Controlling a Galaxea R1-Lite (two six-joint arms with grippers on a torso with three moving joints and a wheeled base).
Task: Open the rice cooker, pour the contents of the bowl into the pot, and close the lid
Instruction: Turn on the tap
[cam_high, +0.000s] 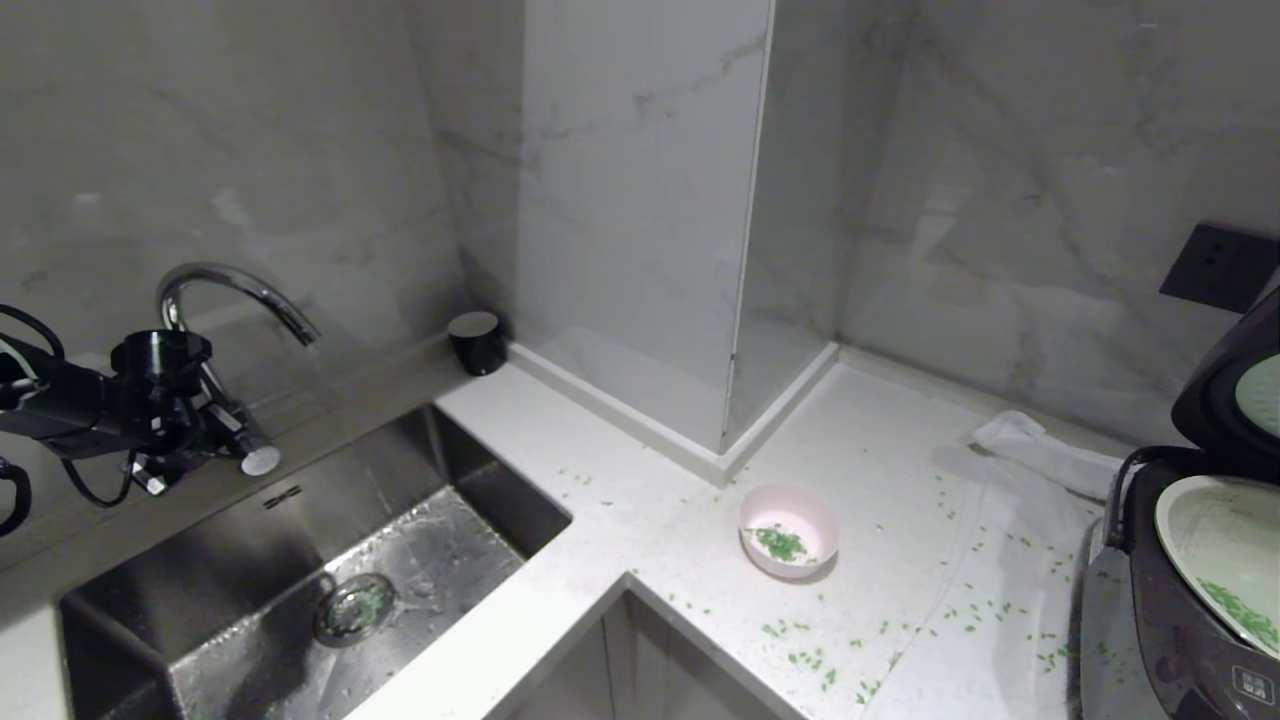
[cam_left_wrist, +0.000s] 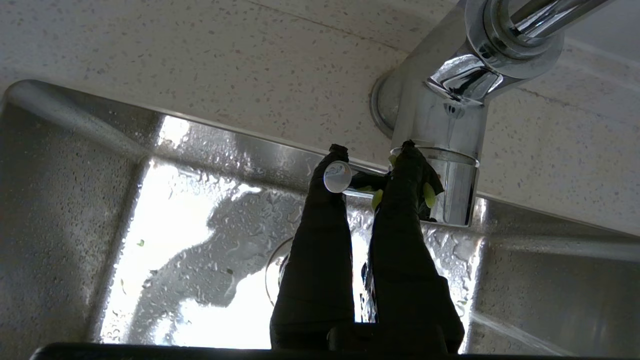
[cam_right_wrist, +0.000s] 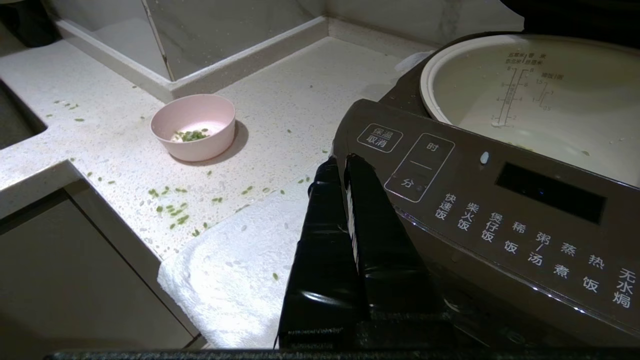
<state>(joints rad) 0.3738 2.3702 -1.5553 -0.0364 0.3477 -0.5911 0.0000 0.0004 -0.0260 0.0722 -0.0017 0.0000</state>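
Observation:
The rice cooker (cam_high: 1170, 640) stands at the right edge with its lid (cam_high: 1215, 400) raised. Its pot (cam_high: 1190, 530) has a pale lining and some green bits low in it. The pink bowl (cam_high: 788, 530) sits upright on the counter, a small heap of green contents (cam_high: 780, 543) inside. My left gripper (cam_high: 225, 425) is far off at the sink, shut on the faucet lever (cam_left_wrist: 336, 176), which passes between its fingers (cam_left_wrist: 320, 225). My right gripper (cam_right_wrist: 341, 160) is shut and empty beside the cooker's front panel (cam_right_wrist: 475, 200), outside the head view. From there the bowl (cam_right_wrist: 193, 127) lies beyond it.
A steel sink (cam_high: 300, 560) with a curved faucet (cam_high: 235, 285) fills the left. A black cup (cam_high: 476, 342) stands at the back corner. A white towel (cam_high: 1040, 455) lies under and beside the cooker. Green bits (cam_high: 810, 660) are scattered over the counter.

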